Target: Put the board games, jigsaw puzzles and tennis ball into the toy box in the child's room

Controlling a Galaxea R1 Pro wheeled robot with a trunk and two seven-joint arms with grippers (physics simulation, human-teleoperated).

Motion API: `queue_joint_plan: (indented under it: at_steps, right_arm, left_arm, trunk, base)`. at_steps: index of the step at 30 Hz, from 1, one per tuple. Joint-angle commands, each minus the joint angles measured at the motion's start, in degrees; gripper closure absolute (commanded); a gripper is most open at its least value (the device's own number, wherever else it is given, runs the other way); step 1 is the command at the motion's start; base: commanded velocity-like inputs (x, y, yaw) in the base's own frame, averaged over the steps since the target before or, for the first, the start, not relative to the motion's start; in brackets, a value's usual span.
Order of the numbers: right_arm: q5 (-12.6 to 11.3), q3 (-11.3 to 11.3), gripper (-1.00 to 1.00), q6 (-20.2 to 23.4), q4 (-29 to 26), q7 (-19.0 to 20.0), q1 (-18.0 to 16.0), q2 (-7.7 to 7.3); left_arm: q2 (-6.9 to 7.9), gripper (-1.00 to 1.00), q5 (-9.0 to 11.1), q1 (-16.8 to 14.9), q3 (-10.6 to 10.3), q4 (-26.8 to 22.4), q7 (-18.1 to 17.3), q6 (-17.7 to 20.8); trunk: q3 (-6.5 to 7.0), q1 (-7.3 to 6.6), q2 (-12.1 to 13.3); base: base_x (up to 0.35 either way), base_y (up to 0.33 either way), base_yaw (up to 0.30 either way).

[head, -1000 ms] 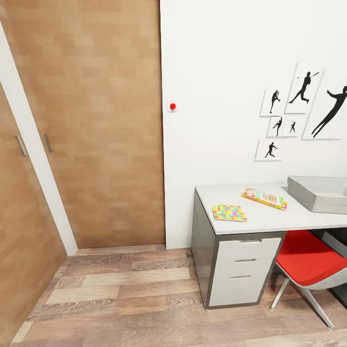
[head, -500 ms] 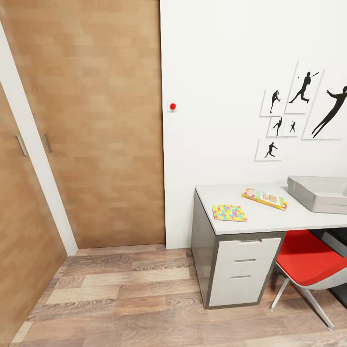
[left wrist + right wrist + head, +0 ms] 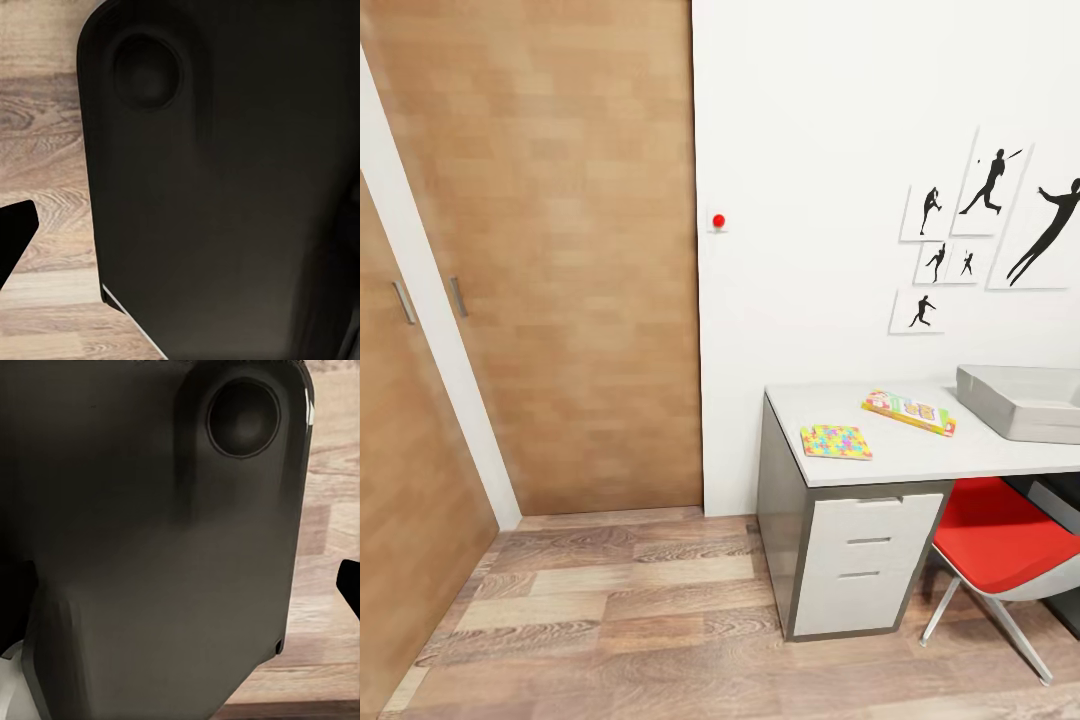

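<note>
puzzle [image 3: 836,441], game box [image 3: 909,411] on table [image 3: 920,458]; toy box [image 3: 1025,402] beside.

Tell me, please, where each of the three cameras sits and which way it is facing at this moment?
Head view: from the robot's head, looking forward and down at the table, with a jigsaw puzzle, a board game and the toy box on it, beside wardrobe doors.
Left wrist view: on the left arm, facing a dark body panel of the robot over the plank floor.
Right wrist view: on the right arm, facing a similar dark panel.
Both wrist views share that floor.
</note>
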Motion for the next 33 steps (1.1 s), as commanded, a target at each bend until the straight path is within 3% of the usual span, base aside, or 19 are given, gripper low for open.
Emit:
queue_joint_plan:
  at_steps: [1,10,33]
  right_arm:
    - [0.0,0.0,-1.0,-0.1,0.0,-0.1,0.0,0.0]
    - [-0.1,-0.1,-1.0,-0.2,0.0,-0.1,0.0,-0.12]
    - [-0.1,0.0,-1.0,-0.5,0.0,-0.1,0.0,-0.01]
  left_arm:
    - [-0.01,-1.0,0.0,0.0,0.0,0.0,0.0,0.0]
    - [-0.02,-1.0,0.0,0.0,0.0,0.0,0.0,0.0]
    - [-0.02,-1.0,0.1,0.0,0.1,0.0,0.0,-0.1]
  trunk:
    - [-0.04,0.0,0.0]
    - [-0.04,0.0,0.0]
    - [-0.04,0.0,0.0]
  base:
    - [0.0,0.0,-0.023]
    - [0.0,0.0,-0.168]
    - [0.0,0.0,-0.273]
